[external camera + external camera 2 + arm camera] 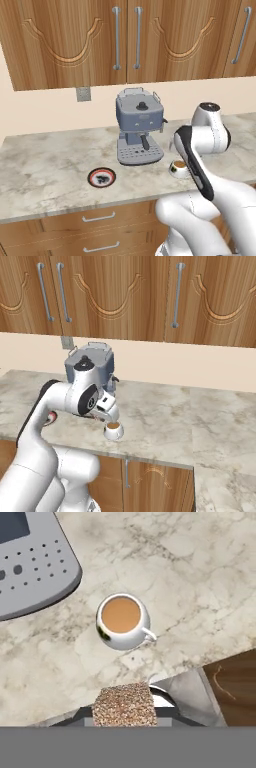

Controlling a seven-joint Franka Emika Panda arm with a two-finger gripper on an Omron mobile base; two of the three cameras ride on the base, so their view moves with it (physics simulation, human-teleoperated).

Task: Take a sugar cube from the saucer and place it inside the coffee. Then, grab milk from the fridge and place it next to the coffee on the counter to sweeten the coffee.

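In the hand view the claw [124, 712] sits at six o'clock, pinched tight on the sugar cube [124, 704], a speckled brownish-grey lump that hides most of the finger tips. Above it, toward twelve o'clock, the coffee [121, 620] stands upright on the marbled bench [200, 587], brown liquid showing, its handle pointing to about four o'clock. The cube is apart from the cup, not yet over its mouth in this view. At ten o'clock lies the grey perforated drip tray of the coffee machine [30, 567].

In the left base view the saucer [101, 177], black with a red-orange rim, rests on the bench at about nine o'clock from the coffee, well apart from it, with small dark marks inside. The coffee machine stands just behind, between the two. The white arm [202, 150] hangs over the cup. Wooden cabinets [125, 35] run along the wall above.
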